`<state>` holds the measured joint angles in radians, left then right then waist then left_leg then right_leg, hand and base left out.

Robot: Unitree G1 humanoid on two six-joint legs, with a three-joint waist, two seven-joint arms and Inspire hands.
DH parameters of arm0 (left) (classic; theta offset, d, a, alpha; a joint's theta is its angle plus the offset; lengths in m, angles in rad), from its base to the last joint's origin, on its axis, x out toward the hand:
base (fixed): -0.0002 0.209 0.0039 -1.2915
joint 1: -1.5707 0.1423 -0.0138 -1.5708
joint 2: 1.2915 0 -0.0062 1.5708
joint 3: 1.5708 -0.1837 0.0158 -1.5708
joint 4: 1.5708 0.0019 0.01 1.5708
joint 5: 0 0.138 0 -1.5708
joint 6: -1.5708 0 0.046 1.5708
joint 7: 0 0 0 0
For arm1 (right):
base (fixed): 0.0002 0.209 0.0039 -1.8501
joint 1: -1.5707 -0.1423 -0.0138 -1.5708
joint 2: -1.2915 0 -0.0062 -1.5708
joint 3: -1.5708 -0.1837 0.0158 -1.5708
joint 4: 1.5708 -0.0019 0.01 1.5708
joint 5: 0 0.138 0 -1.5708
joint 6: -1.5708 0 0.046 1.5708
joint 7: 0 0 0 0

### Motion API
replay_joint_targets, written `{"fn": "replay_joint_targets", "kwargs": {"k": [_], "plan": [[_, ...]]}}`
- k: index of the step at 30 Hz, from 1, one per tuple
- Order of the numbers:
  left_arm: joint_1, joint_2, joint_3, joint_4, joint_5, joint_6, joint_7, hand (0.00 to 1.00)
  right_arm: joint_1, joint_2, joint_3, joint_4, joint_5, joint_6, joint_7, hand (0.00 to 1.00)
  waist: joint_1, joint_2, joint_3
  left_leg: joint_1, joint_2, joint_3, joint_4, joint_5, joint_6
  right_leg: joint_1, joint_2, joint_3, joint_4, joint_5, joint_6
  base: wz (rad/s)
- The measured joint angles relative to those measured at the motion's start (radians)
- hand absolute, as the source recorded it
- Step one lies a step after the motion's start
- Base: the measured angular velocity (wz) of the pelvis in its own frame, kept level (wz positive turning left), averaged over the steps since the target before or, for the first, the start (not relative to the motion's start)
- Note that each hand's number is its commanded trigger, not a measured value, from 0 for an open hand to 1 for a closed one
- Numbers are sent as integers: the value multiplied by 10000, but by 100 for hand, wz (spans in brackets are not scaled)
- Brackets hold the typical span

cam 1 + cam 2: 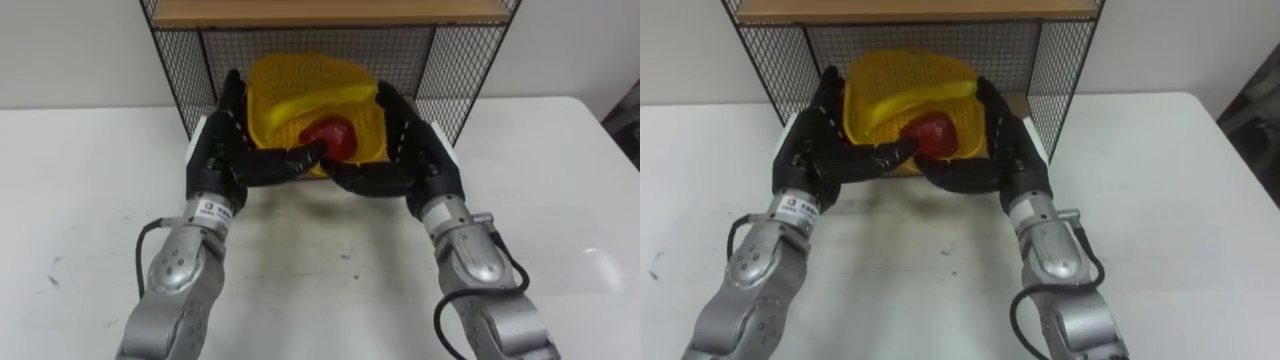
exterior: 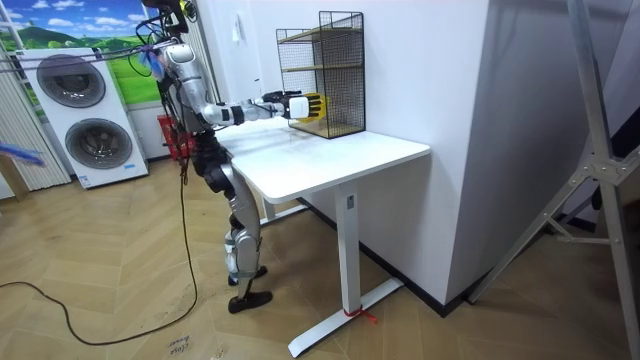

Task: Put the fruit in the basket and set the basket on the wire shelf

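Observation:
A yellow plastic basket [image 1: 313, 78] holds a banana [image 1: 305, 104] and a red fruit [image 1: 336, 134]. It is held tilted at the mouth of the black wire shelf [image 1: 190, 60], above the shelf's bottom level. My left hand [image 1: 222, 150] presses its left side and my right hand [image 1: 415, 150] its right side, fingers straight, thumbs reaching across the basket's near rim. In the room view I stand at the white table's [image 2: 330, 160] far end, both arms stretched toward the basket [image 2: 312, 106] at the shelf [image 2: 325, 70].
The shelf has a wooden board [image 1: 330, 12] above the basket. It stands at the table's back edge against the white wall. Bare tabletop [image 1: 90, 190] lies on both sides. Washing machines [image 2: 85, 125] stand behind me in the room view.

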<state>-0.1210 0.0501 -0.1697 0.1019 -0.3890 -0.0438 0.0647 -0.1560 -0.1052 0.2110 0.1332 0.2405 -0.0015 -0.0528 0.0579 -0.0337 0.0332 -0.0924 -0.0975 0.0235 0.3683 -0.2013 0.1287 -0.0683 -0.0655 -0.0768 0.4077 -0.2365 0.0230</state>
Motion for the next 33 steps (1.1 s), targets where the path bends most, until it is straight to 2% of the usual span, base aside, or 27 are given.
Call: {"fn": "replay_joint_targets", "kwargs": {"k": [2, 7, 15, 21, 24, 30, 33], "plan": [[0, -12, -3, 1, -3, 16, 46, 0, -120, -2, -4, 2, -3, 0, -39, 0, 8, 40, -39, 35, 143, -18, -86, -34, -66, 196, 163, -79, -365, 204, -57, -4], [-4, -5, 31, -1, -132, 21, 72, 0, -161, 7, 5, 0, 258, 0, -183, 0, 9, 138, -114, 212, 214, -23, -190, -22, -107, 460, 238, -109, -660, 333, -96, 0], [-3, 10, 79, 61, -129, 300, 65, 0, -160, -2, 10, 1, 375, 14, -201, 0, 5, 129, -118, 312, 239, -17, -311, 34, -150, 544, 276, -97, -766, 382, -134, 0], [-87, -3, 94, 613, -93, 501, 46, 0, -161, 3, 35, 129, 274, 72, -198, 0, 3, 73, -129, 493, 340, -24, -460, 93, -220, 868, 369, -95, -1229, 611, -190, 0], [-183, -10, 97, 853, -92, 650, -23, 0, -160, 5, 32, 220, 227, 253, -201, 0, -19, 44, -121, 656, 343, -40, -617, 166, -248, 1028, 405, -96, -1370, 675, -211, 0], [-625, -46, 97, 1263, -126, 947, 47, 0, -428, 58, 10, 975, 783, 294, -349, 0, -147, -5, -135, 742, 350, -116, -645, 198, -267, 1216, 417, -206, -1543, 726, -238, 4], [-866, -69, 88, 1665, -178, 1107, 261, 0, -819, 179, 18, 1555, 1187, 584, -390, 0, -253, -9, -129, 752, 350, -135, -642, 198, -268, 1241, 426, -221, -1547, 735, -237, 1]]}}
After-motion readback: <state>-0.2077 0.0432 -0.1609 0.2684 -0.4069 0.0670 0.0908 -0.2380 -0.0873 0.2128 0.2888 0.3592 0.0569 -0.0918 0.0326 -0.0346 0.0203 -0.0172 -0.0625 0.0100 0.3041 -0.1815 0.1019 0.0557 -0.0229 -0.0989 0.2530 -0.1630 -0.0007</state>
